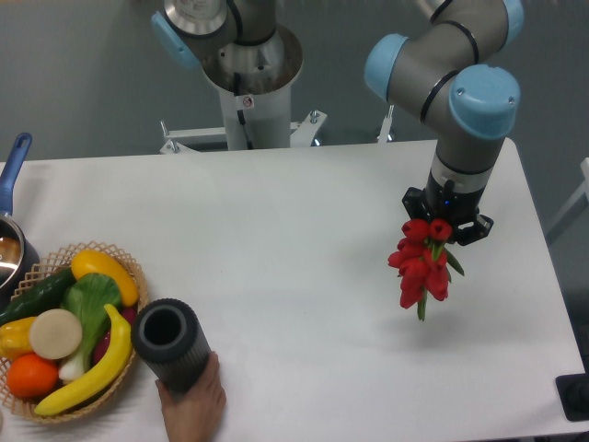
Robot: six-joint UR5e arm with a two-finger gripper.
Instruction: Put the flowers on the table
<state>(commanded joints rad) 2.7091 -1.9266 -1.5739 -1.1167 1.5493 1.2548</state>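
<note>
The arm (456,64) reaches down over the right part of the table (304,230). Its gripper (445,221) points downward, with the flowers (421,267) hanging directly beneath it. The fingers are hidden behind the red blooms, so the width of their opening cannot be determined; the bunch appears to be held at its top. The flowers are red tulips with green stems and leaves, and they hang slightly tilted, with a stem tip at the bottom. Whether that tip touches the table cannot be determined.

At the front left, a hand (193,405) holds a dark cylinder (172,345), open end up. Just beside it stands a wicker basket (129,267) containing fruit and vegetables. A pot (11,249) with a blue handle sits at the left edge.
</note>
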